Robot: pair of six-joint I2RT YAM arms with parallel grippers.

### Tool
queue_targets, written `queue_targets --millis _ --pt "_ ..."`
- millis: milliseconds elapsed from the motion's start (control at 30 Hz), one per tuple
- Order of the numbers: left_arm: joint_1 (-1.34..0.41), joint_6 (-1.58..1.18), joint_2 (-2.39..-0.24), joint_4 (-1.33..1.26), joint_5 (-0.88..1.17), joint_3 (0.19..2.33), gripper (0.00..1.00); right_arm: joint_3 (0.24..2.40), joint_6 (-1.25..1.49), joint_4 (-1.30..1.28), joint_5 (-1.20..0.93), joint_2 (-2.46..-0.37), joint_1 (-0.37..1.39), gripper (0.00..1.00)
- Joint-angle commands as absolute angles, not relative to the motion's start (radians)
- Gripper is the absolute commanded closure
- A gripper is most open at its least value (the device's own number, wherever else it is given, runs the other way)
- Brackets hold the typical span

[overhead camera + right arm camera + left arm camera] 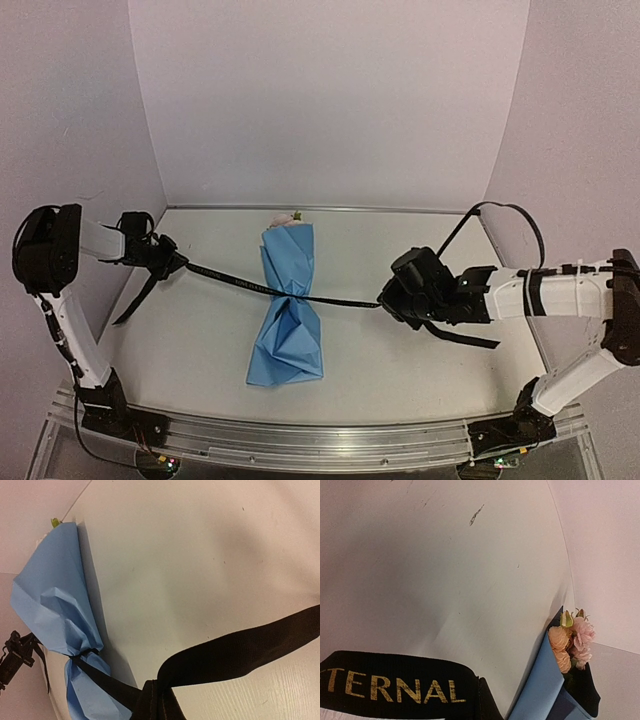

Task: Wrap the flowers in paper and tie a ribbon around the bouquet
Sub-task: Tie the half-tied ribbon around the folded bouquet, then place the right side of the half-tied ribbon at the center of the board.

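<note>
The bouquet [288, 305] lies lengthwise mid-table, light blue paper [52, 595] pinched at its waist. Pale pink flowers [572, 640] poke out of its far end. The black ribbon [240, 282] circles the pinched waist [82, 653] and runs taut to both sides. My left gripper [170, 262] is shut on the ribbon's left stretch, whose gold lettering [395, 687] fills the bottom of the left wrist view. My right gripper [385, 300] is shut on the right stretch [160, 700], and a loose tail [250, 647] trails off to the right.
White walls enclose the table on three sides. A loose ribbon end [135, 300] hangs below the left gripper, and another tail [465, 338] lies under the right arm. The metal rail [320, 440] runs along the near edge.
</note>
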State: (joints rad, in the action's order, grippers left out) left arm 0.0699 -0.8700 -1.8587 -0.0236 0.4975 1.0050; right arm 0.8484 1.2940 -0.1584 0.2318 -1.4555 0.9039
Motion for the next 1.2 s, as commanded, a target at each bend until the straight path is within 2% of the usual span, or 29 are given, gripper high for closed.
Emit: queue_targets --millis 0,333,667,733,1067,1167 --pt "0.065 -0.819 -1.765 -0.046 0.374 0.945 1.00 0.945 1.184 -0.314 0.362 -1.499 0.889 1.00" --pt "0.005 -0.794 -1.700 -0.065 0.425 0.841 1.00 0.970 1.171 -0.324 0.293 -1.602 0.887 1.00" --pt "-0.037 -0.745 -1.612 0.012 0.452 0.846 1.00 1.013 1.090 -0.349 0.260 -1.640 0.885 1.00" --pt "-0.037 -0.741 -1.611 0.023 0.469 0.854 1.00 1.020 1.081 -0.352 0.260 -1.644 0.885 0.95" --pt "-0.065 -0.743 -1.600 0.022 0.594 0.908 1.00 1.069 0.997 -0.372 0.231 -1.616 0.885 0.53" --pt "-0.077 -0.758 -1.591 0.012 0.631 0.911 1.00 1.084 0.940 -0.371 0.215 -1.581 0.886 0.46"
